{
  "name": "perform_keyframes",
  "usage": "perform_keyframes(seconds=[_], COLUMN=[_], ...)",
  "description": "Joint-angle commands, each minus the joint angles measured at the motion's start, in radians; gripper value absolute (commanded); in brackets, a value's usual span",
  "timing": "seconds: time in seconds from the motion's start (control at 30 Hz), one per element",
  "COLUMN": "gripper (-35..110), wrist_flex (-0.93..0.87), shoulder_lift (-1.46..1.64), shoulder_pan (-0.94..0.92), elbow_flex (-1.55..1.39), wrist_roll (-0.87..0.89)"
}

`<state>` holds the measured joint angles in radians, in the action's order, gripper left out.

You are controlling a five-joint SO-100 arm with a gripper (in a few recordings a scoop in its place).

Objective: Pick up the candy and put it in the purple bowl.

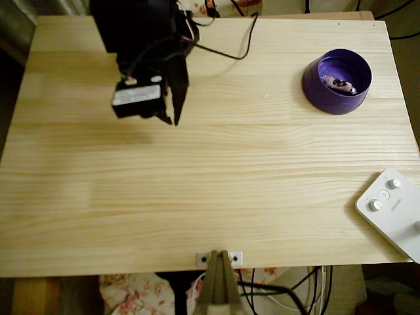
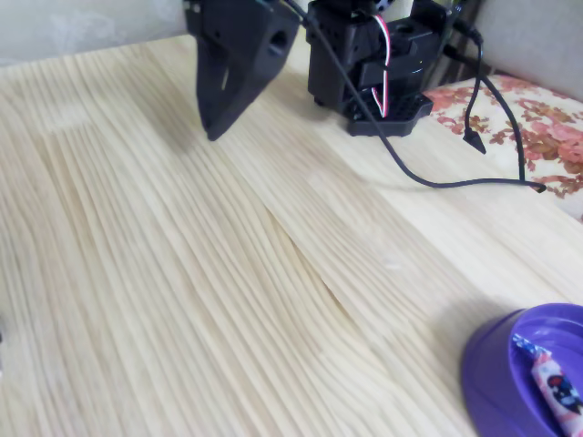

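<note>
Overhead view, candy (image 1: 339, 84) in purple bowl (image 1: 315, 84), hand (image 1: 172, 113) well apart

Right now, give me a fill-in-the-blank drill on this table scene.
1. The candy lies inside the ____ bowl.
2. The gripper holds ____.
3. In the overhead view, the white device sits at the table's ____ edge.
4. The cable trailing from the arm's base is ____ in colour.

Missing words: purple; nothing; right; black

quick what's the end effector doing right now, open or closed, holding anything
End effector: closed and empty, above bare table; the small pinkish wrapped candy lies in the round purple plastic bowl.
</note>
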<state>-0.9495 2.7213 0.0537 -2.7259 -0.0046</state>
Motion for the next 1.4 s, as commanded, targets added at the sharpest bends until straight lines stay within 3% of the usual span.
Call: perform_keyframes(seconds=[0.0, 0.23, 1.37], gripper=[-1, -1, -1], wrist_flex=[0.037, -0.012, -0.018], shoulder_lift=[0.166, 0.574, 0.578], shoulder_pan=[-0.018, -0.086, -0.117], elbow_flex=[-0.069, -0.285, -0.31], wrist_roll=[0.015, -0.026, 0.002])
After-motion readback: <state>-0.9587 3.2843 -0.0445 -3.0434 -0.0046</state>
